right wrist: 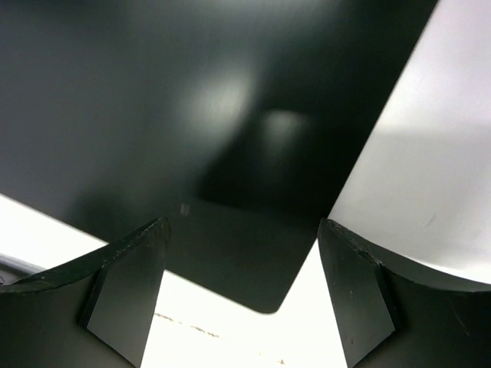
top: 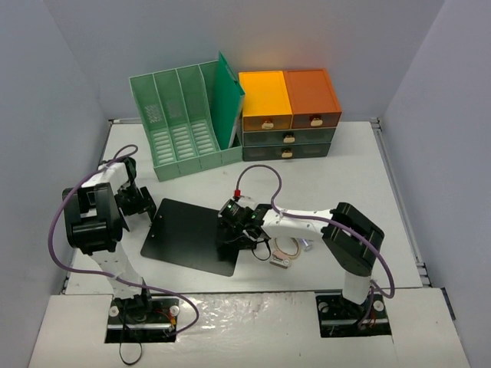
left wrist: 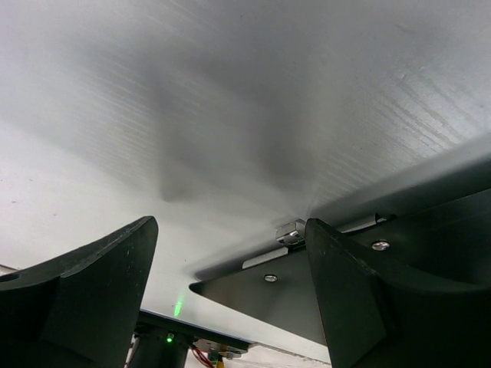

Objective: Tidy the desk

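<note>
**Right gripper** (right wrist: 242,284): fingers (right wrist: 126,284) apart, nothing clamped between them. In the wrist view the rounded corner of the black sheet (right wrist: 192,115) lies in the gap between the fingers, low in the frame, and the sheet spreads from there to the upper left. Bare desk (right wrist: 430,176) fills the right side.

In the overhead view the right gripper (top: 236,218) hangs over the right-hand edge of the black sheet (top: 192,234), which lies flat on the front left part of the desk (top: 345,176). The sheet's long axis appears to run left to right across the frame, slightly tilted.

**Left gripper** (left wrist: 230,291): fingers (left wrist: 100,284) apart and empty, pale surface beyond them. Overhead, the left gripper (top: 136,201) sits just beside the sheet's upper-left corner, off the sheet.

The right arm is judged the nearer, with a corner already between its fingers. A grasp would likely need that corner raised off the desk, since the sheet lies flush.

The file rack (top: 184,123) and drawer unit (top: 288,115) stand at the upper centre, the rack's lower-left corner close to the left gripper.
</note>
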